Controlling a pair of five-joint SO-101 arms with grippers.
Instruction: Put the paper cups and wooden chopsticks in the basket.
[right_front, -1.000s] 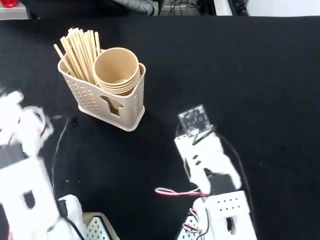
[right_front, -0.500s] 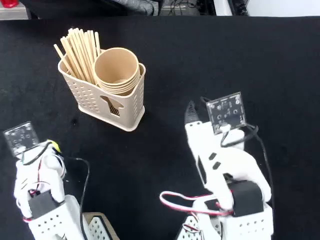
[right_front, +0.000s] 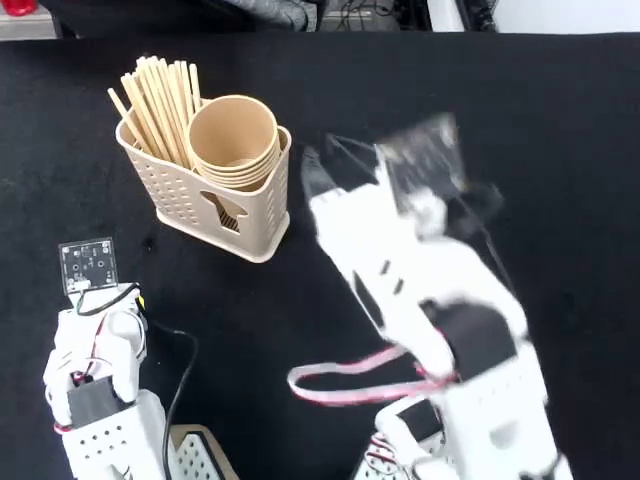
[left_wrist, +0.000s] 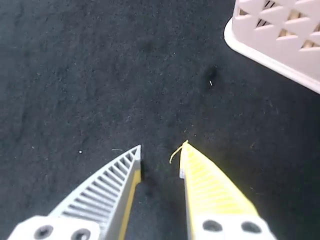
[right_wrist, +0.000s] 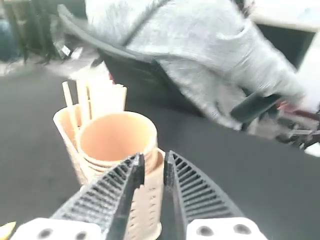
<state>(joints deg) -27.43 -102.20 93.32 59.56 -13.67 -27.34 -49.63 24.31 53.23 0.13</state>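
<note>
- Wooden chopsticks (right_front: 160, 95) and stacked paper cups (right_front: 235, 140) stand in the basket (right_front: 200, 205), whose wall hides their lower parts from us
- Left gripper (left_wrist: 160, 152) hangs over black cloth (left_wrist: 75, 75), jaws narrowly apart and empty; the basket lies ahead of it, not touching, its corner cut off at the edge
- Right gripper (right_wrist: 154, 162) shows us a slim gap, nothing held; paper cups and basket sit just beyond its tips

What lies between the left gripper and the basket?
Nothing but bare black table. The left wrist view shows that stretch, from the left gripper to the basket.
</note>
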